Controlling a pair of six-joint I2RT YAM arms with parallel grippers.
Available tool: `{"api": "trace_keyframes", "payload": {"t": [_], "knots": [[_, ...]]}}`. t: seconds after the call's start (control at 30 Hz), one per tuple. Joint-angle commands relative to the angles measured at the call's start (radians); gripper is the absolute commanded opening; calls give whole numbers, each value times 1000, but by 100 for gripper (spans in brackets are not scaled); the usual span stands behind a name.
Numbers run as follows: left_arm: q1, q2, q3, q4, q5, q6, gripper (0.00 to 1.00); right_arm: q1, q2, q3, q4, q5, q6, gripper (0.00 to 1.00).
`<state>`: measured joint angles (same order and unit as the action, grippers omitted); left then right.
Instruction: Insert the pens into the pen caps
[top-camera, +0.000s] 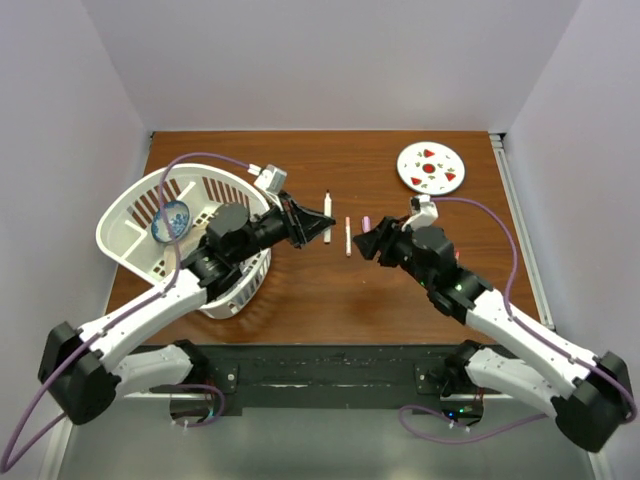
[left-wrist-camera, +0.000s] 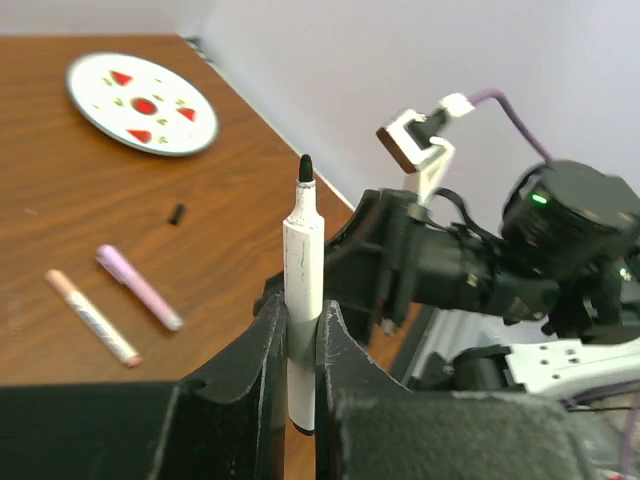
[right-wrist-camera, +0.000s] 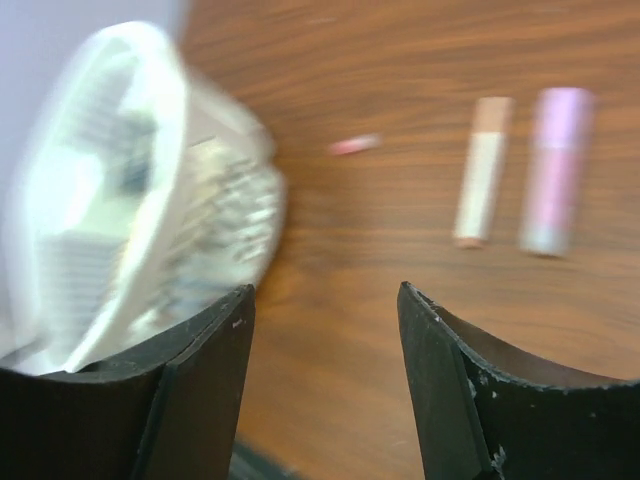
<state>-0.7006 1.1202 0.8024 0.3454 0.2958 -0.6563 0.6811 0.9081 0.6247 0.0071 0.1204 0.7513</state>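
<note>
While your left claw pinched the white pen crosswise in its grip, black tip bare, the black cap lay on the table ahead-left of it, well apart. Your right claw stood spread, empty, probably nearer that cap.

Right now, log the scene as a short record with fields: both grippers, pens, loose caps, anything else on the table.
left gripper: shut on white pen, bare black tip up
right gripper: open, empty
pens on table: peach-capped pen, lilac pen, side by side
loose caps: black cap; small pink piece, blurred, probably a cap
other: red-spotted plate; white basket
</note>
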Motion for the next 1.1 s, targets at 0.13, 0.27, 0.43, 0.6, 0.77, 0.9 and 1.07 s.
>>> {"api": "trace_keyframes", "payload": {"t": [0.13, 0.27, 0.43, 0.6, 0.77, 0.9, 1.07], "knots": [[7, -171, 98, -420, -257, 302, 0, -244, 397, 265, -312, 277, 11, 67], [6, -227, 96, -473, -224, 357, 0, -265, 616, 464, -327, 333, -257, 67], [6, -276, 86, -565, -280, 440, 0, -351, 778, 578, -351, 263, -338, 67], [6, -333, 41, -574, -313, 465, 0, -393, 911, 673, -392, -15, -625, 72], [6, -365, 34, -559, -302, 460, 0, -416, 972, 739, -389, -70, -747, 84], [6, -356, 31, -560, -264, 460, 0, -448, 1028, 797, -426, -62, -839, 86], [6, -365, 32, -559, -265, 458, 0, -488, 1084, 840, -455, -206, -880, 85]]}}
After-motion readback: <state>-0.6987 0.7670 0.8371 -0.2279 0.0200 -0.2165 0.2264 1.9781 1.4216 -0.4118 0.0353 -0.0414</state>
